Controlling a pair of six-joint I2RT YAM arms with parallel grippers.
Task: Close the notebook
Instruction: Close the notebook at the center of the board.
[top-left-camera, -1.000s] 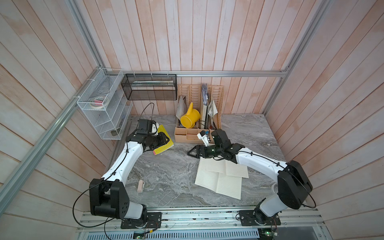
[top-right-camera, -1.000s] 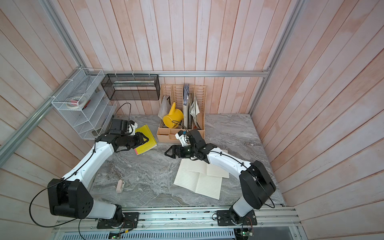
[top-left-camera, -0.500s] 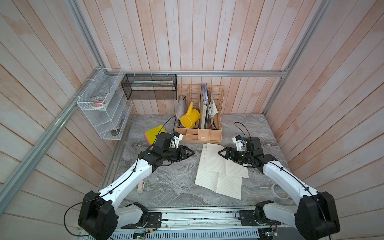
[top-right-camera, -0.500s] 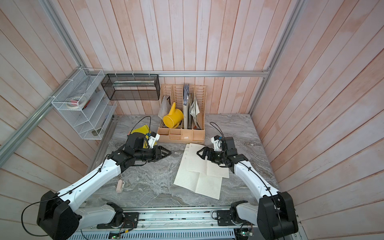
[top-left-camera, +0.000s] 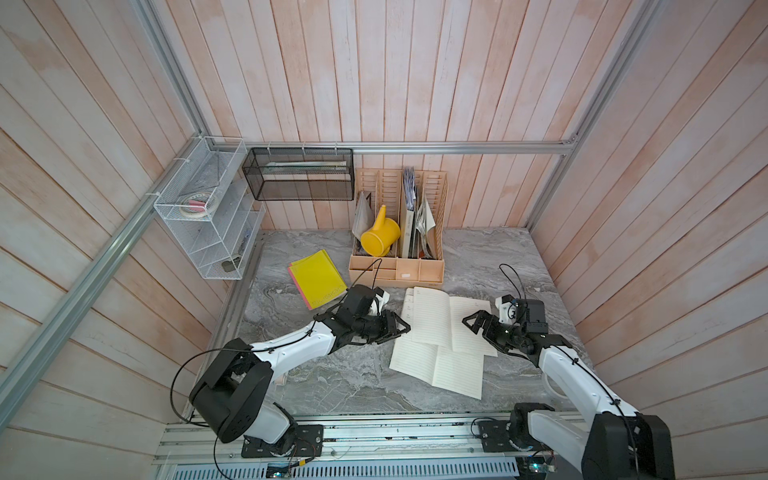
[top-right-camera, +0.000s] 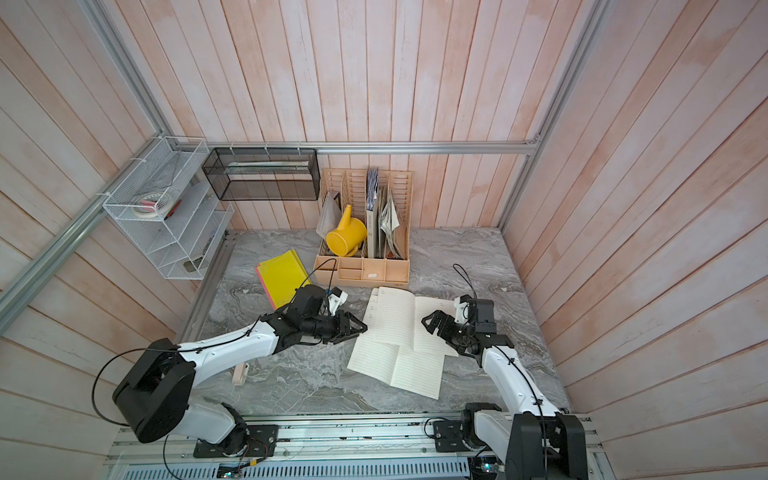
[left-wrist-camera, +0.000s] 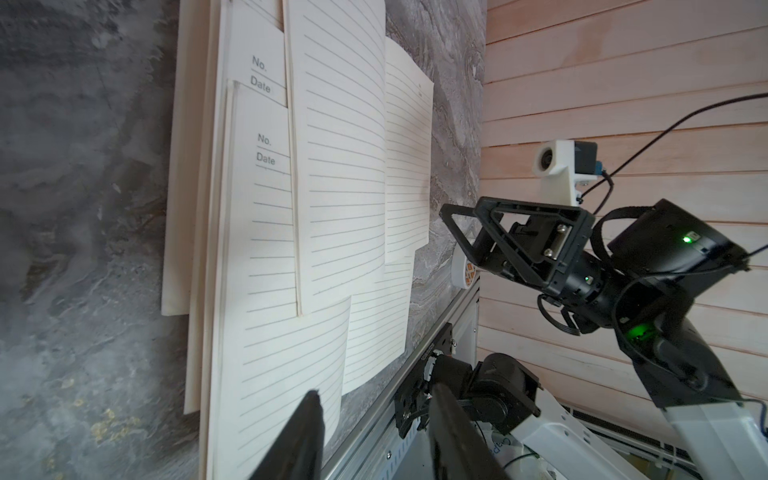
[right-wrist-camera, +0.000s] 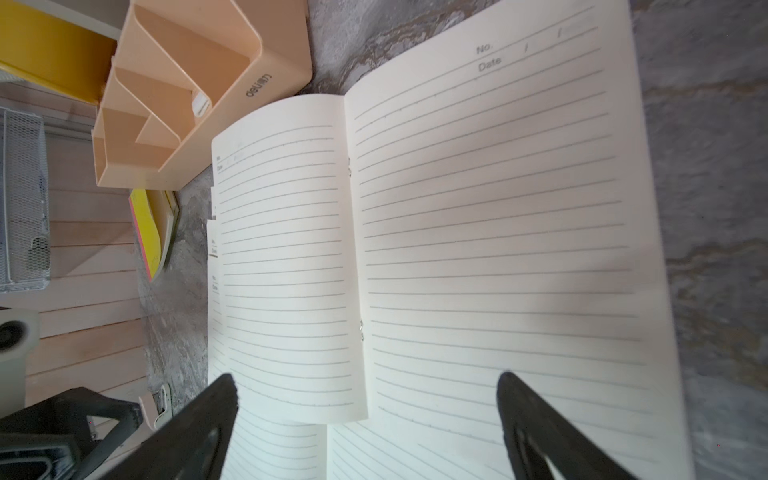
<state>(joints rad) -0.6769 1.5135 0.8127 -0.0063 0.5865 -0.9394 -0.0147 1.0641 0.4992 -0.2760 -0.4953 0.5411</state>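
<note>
Notebook (top-left-camera: 432, 318) open, flat on the marble table (top-left-camera: 357, 386), just in front of the peach desk organiser (top-left-camera: 361, 270). Lined pages up, spine staples visible in the right wrist view. Lying across a second open notebook (top-left-camera: 440, 370), edges overlapping.

Left gripper (top-left-camera: 403, 329) low at the notebook's left edge. Jaws part-way apart, nothing between them in the left wrist view.

Right gripper (top-left-camera: 468, 323) above the right-hand page. Jaws wide apart, empty. Contact with the paper: cannot tell.

Containers:
- Organiser: yellow watering can (top-left-camera: 380, 240) in the left part, spout up toward the back, next to a grey sheet. Papers and folders (top-left-camera: 415, 216) upright in the slots to its right. One small white item (right-wrist-camera: 201, 104) in a low front compartment.
- Black mesh basket (top-left-camera: 299, 191) hung from the back rail, with one long pale flat item inside, kind unclear.
- White wire shelf (top-left-camera: 212, 245) on the left wall: tape roll (top-left-camera: 195, 206) plus something pink on the top tier, small dark object (top-left-camera: 230, 264) on the bottom tier.

Loose on the table: yellow folder (top-left-camera: 318, 276) over a pink one, left of the organiser, apart from the notebook. Small beige object (top-right-camera: 241, 374) beside the left arm.
</note>
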